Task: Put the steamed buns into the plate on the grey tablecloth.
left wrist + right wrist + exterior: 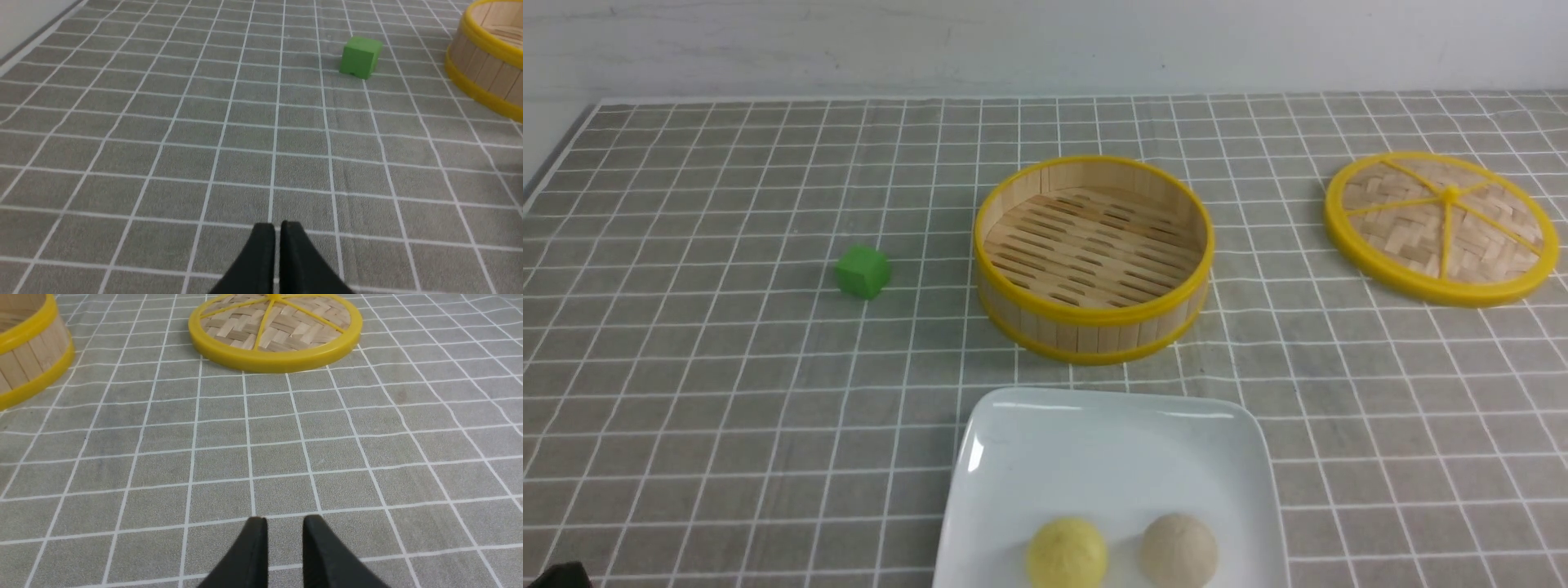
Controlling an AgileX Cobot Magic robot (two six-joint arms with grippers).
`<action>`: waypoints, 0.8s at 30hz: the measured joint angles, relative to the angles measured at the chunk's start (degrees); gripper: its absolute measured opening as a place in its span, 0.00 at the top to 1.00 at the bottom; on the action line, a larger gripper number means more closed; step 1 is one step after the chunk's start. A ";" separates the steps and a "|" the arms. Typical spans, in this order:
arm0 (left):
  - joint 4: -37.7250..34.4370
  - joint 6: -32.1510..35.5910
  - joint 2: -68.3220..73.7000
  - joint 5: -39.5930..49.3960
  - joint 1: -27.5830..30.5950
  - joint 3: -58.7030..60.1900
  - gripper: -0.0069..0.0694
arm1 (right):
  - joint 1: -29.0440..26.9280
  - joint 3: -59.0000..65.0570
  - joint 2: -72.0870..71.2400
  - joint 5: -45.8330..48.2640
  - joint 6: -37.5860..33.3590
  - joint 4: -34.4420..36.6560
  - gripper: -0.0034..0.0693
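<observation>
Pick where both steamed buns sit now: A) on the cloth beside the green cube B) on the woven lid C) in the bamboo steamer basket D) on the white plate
D: the yellow bun and the beige bun rest side by side on the plate; the steamer basket is empty.

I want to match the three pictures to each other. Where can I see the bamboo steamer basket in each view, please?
Front view: the steamer basket stands in the middle, behind the plate, empty.
Left wrist view: only part of its wall shows at the upper right edge.
Right wrist view: part of its wall shows at the upper left edge.
Shared landmark: the grey tablecloth with white grid lines, in all three views.
</observation>
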 joint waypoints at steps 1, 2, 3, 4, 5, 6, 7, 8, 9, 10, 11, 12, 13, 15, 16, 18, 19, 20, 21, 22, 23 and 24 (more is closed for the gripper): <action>0.00 -0.08 -0.07 0.23 0.00 0.00 0.85 | 0.00 0.00 0.00 0.00 0.00 0.00 0.74; 0.11 -0.13 -0.12 0.29 0.05 0.00 0.84 | 0.00 0.00 0.00 0.00 0.00 0.00 0.74; 0.22 -0.13 -0.12 0.29 0.05 0.00 0.84 | 0.00 0.00 0.00 0.00 0.00 0.00 0.74; 0.30 -0.13 -0.12 0.29 0.05 0.00 0.84 | 0.00 0.00 0.00 0.00 0.00 0.00 0.73; 0.36 -0.13 -0.14 0.29 0.05 0.00 0.84 | 0.00 0.00 0.00 0.00 0.00 0.00 0.73; 0.36 -0.13 -0.18 0.29 0.05 0.00 0.84 | 0.00 0.00 0.00 0.00 0.00 0.00 0.73; 0.41 -0.18 -0.18 0.29 0.05 0.00 0.84 | 0.00 0.00 0.00 0.00 0.00 0.00 0.73; 0.41 -0.18 -0.18 0.33 0.05 0.00 0.84 | 0.00 0.00 0.00 0.00 0.00 0.00 0.73; 0.41 -0.18 -0.18 0.33 0.05 0.00 0.84 | 0.00 0.00 0.00 0.00 0.00 0.00 0.72; 0.41 -0.18 -0.18 0.33 0.05 0.00 0.84 | 0.00 0.00 0.00 0.00 0.00 0.00 0.72; 0.41 -0.18 -0.18 0.33 0.05 0.00 0.84 | 0.00 0.00 0.00 0.00 0.00 0.00 0.72; 0.41 -0.18 -0.18 0.33 0.05 0.00 0.84 | 0.00 0.00 0.00 0.00 0.00 0.00 0.72; 0.41 -0.18 -0.18 0.33 0.05 0.00 0.83 | 0.00 0.00 0.00 0.00 0.00 0.00 0.72; 0.41 -0.18 -0.18 0.33 0.05 0.00 0.83 | 0.00 0.00 0.00 0.00 0.00 0.00 0.71; 0.41 -0.18 -0.18 0.33 0.05 0.00 0.83 | 0.00 0.00 0.00 0.00 0.00 0.00 0.71; 0.41 -0.18 -0.18 0.33 0.05 0.00 0.83 | 0.00 0.00 0.00 0.00 0.00 0.00 0.70; 0.43 -0.18 -0.18 0.33 0.05 0.00 0.82 | 0.00 0.00 0.00 0.00 0.00 0.00 0.70; 0.43 -0.18 -0.18 0.33 0.05 0.00 0.82 | 0.00 0.00 0.00 0.00 0.00 0.00 0.70; 0.43 -0.18 -0.18 0.33 0.05 0.00 0.82 | 0.00 0.00 0.00 0.00 0.00 0.00 0.70; 0.43 -0.18 -0.18 0.33 0.05 0.00 0.82 | 0.00 0.00 0.00 0.00 0.00 0.00 0.70; 0.43 -0.18 -0.18 0.34 0.05 0.00 0.82 | 0.00 0.00 0.00 0.00 0.00 0.00 0.69; 0.43 -0.18 -0.18 0.40 0.05 0.00 0.82 | 0.00 0.00 0.00 0.00 0.00 0.00 0.69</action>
